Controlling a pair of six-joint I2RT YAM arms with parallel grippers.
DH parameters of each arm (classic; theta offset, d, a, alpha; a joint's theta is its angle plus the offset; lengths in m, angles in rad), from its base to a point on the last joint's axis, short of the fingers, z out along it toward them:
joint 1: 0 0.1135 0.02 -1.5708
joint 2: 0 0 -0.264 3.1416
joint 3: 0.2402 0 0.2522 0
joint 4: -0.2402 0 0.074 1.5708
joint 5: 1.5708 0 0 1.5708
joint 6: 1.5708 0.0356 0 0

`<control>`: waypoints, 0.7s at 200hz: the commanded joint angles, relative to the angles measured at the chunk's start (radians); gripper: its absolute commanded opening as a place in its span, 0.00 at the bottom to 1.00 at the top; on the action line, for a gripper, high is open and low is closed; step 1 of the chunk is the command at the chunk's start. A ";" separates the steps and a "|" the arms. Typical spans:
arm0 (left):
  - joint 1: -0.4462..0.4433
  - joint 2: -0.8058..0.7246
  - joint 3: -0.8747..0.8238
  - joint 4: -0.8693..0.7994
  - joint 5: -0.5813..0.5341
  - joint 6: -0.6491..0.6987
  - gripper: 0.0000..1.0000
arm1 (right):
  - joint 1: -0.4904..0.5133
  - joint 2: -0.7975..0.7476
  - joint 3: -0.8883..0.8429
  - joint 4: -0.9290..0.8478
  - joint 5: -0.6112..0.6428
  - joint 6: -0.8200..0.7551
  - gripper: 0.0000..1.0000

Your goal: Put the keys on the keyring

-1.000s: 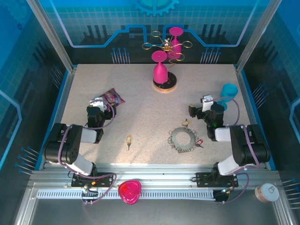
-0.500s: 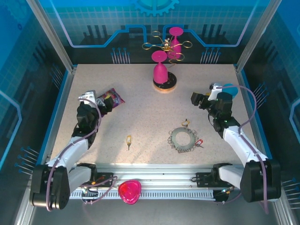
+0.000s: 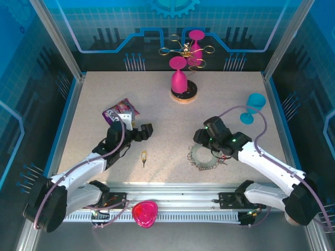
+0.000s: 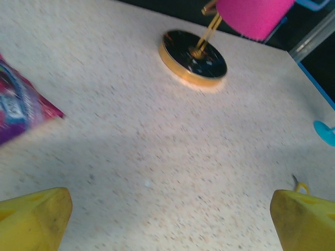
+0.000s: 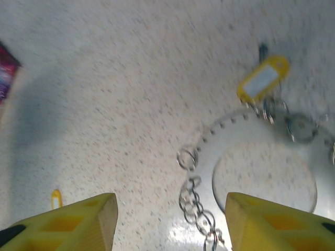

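Observation:
The keyring (image 3: pixel 205 156) is a flat grey ring edged with small wire loops, lying front right of centre. My right gripper (image 3: pixel 201 139) hovers over its left rim, open; in the right wrist view the yellow fingers (image 5: pixel 78 222) straddle a chain of loops on the keyring (image 5: pixel 235 141) without touching. A yellow-tagged key (image 5: pixel 263 78) sits at the ring's far edge. Another small yellow key (image 3: pixel 144 157) lies alone on the table, and shows far left as the key (image 5: pixel 56 198). My left gripper (image 3: pixel 146 130) hangs open above bare table just behind that key, its fingers (image 4: pixel 31 219) wide apart.
A gold stand with a dark, cork-rimmed base (image 3: pixel 183 94) holds upturned pink glasses (image 3: pixel 178 78) at the back. A blue glass (image 3: pixel 255 104) lies right, a snack packet (image 3: pixel 119 109) left, and a pink object (image 3: pixel 145 213) sits on the front rail.
Both arms swung in from the table's sides towards the middle. The right gripper moved over the keyring's left rim and its jaws narrowed; the left gripper moved right, still wide.

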 commanded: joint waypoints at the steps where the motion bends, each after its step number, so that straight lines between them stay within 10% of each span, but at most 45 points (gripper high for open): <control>1: -0.051 0.023 0.028 0.004 0.007 -0.085 0.97 | 0.058 0.063 0.039 -0.126 0.055 0.178 0.56; 40: -0.092 0.081 0.006 0.059 0.010 -0.138 0.97 | 0.115 0.198 0.100 -0.123 0.047 0.094 0.52; 93: -0.096 0.114 0.009 0.085 0.026 -0.141 0.97 | 0.142 0.191 0.112 -0.166 0.044 -0.413 0.44; 140: -0.095 0.123 0.011 0.106 0.025 -0.138 0.97 | 0.130 0.175 0.105 -0.228 -0.019 -0.437 0.43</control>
